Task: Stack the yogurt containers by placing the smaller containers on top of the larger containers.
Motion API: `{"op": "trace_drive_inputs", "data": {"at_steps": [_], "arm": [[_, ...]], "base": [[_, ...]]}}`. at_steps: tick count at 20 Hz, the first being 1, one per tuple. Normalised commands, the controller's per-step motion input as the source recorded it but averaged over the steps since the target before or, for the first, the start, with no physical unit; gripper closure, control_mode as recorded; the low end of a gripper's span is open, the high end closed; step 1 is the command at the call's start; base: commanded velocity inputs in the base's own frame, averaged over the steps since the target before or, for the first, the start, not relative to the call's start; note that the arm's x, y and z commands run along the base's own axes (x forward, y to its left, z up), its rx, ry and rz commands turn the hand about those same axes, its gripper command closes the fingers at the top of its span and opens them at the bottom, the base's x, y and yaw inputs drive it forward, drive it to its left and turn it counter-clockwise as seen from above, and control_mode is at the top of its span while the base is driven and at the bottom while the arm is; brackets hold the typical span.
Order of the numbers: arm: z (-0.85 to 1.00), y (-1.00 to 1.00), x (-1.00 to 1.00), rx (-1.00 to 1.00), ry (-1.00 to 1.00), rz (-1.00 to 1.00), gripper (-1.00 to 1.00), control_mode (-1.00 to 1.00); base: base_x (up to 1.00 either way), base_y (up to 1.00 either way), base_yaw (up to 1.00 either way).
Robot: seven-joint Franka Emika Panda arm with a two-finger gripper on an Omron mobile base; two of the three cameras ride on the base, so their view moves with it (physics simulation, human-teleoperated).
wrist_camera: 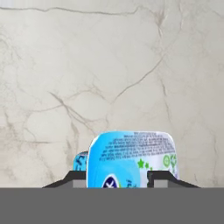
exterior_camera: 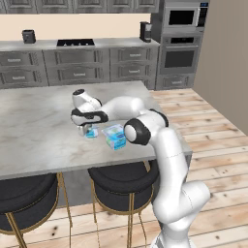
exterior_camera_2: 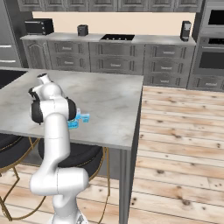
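The smaller container, a tiny light-blue cup (exterior_camera: 92, 132), stands on the marble island (exterior_camera: 38, 126) near its front edge. My gripper (exterior_camera: 86, 130) points down right at it and stands open, fingertips on either side. In the hand view the cup (wrist_camera: 131, 157) sits low between the dark fingertips (wrist_camera: 151, 177), its printed whitish top facing me. The larger container, a squarish blue-and-white pack (exterior_camera: 115, 137), rests a short way to the cup's right, apart from it. From the right base view my arm hides most of both; blue patches (exterior_camera_2: 83, 117) peek out beside the elbow.
Two dark bar stools (exterior_camera: 123, 179) stand under the island's front edge. The island's right edge (exterior_camera_2: 139, 109) drops to wooden floor. Cabinets with a cooktop (exterior_camera: 75, 42) and wall ovens (exterior_camera: 180, 48) line the back wall.
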Motion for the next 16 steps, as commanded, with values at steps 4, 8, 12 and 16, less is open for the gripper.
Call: {"op": "trace_drive_inputs", "data": {"at_steps": [4,8,12,16], "arm": [[0.06,0.00,-0.04,-0.01,-0.07,-0.02,1.00,-1.00],[0.06,0.00,0.00,-0.01,-0.11,-0.01,1.00,-1.00],[0.09,0.00,0.00,-0.03,-0.13,-0.01,1.00,-1.00],[0.11,-0.01,-0.02,-0.03,-0.15,-0.01,1.00,-1.00]], "base": [[0.00,0.00,0.00],[0.00,0.00,0.00],[0.00,0.00,0.00],[0.00,0.00,0.00]]}}
